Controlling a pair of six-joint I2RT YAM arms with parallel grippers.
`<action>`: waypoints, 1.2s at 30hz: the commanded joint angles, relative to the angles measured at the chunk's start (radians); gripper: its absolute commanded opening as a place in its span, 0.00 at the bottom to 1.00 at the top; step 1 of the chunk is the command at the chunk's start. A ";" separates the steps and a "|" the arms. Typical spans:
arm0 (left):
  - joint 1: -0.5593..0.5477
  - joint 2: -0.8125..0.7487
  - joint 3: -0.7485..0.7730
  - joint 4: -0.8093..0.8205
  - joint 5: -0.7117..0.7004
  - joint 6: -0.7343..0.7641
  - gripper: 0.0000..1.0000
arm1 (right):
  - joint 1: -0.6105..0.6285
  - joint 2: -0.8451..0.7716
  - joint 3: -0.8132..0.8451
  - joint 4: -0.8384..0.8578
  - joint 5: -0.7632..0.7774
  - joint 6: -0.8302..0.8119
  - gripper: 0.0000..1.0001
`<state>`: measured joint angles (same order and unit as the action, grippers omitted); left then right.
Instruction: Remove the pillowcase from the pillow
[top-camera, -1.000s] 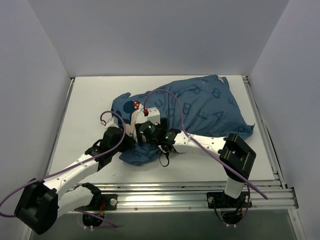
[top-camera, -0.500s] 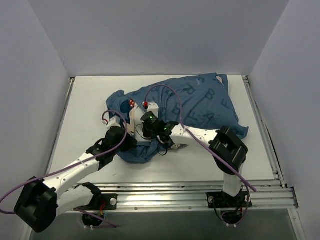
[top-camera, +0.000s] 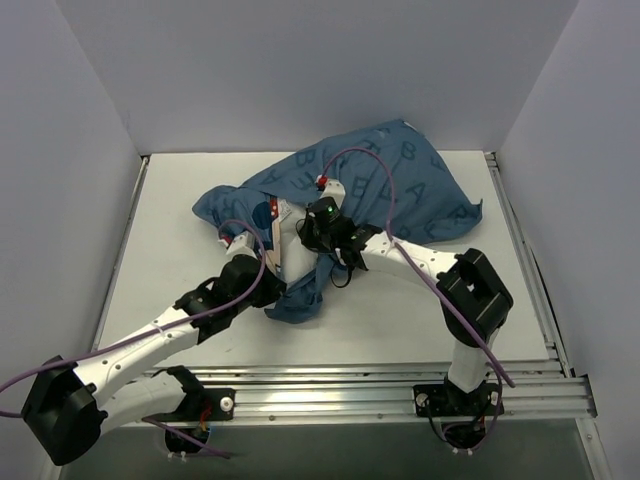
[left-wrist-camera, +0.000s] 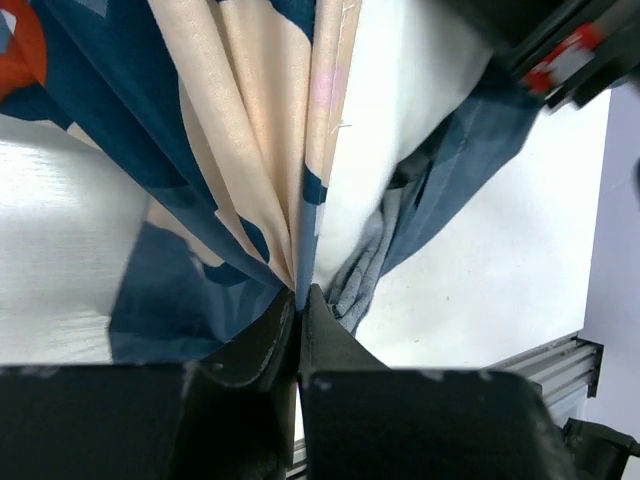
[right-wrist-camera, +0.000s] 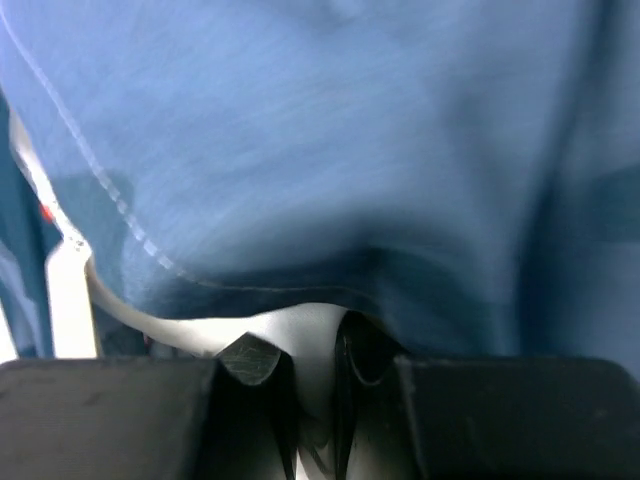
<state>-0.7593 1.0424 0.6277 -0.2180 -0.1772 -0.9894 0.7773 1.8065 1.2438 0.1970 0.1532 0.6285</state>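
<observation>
Mid-table, the pillowcase (top-camera: 400, 190) lies in a rumpled blue heap. Its bulk is bunched toward the far right and a looser fold trails off to the left. A dark flap hangs down near the centre. Darker letters show on the far-right part, and a small red spot of print sits near the left-centre.

Only a little of the pillow (left-wrist-camera: 390, 100) is exposed. In the left wrist view it is a plain white surface just right of the gathered blue and cream folds.

Left gripper (left-wrist-camera: 298, 300): fingers pressed together, pinching a pleat of the pillowcase right at their tips. It sits at the near-left side of the heap.

Right gripper (right-wrist-camera: 305, 350): fingers nearly closed, clamped on a fold of white pillow fabric, with blue cover fabric draped directly above it. It sits at the centre of the heap, just right of and farther back than the left gripper. The two are close together, but whether they touch is not clear.

The heap rests on the white table (top-camera: 170, 230), with bare surface to the left and near sides. Purple cables (top-camera: 375, 170) loop over both arms. A metal rail (top-camera: 380, 385) runs along the near edge by the arm bases.
</observation>
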 joint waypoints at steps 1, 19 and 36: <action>-0.034 -0.016 0.004 -0.181 0.059 -0.006 0.05 | -0.085 -0.079 0.111 0.160 0.086 0.033 0.00; -0.078 0.165 0.110 -0.170 -0.086 0.000 0.05 | -0.157 -0.171 0.244 0.122 -0.066 0.145 0.00; -0.080 0.004 -0.114 0.118 -0.156 -0.051 0.08 | -0.181 -0.211 0.385 -0.128 -0.104 0.019 0.00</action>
<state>-0.8330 1.1057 0.5426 -0.1890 -0.3439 -1.0485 0.5766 1.5711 1.5936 0.1127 0.0628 0.7280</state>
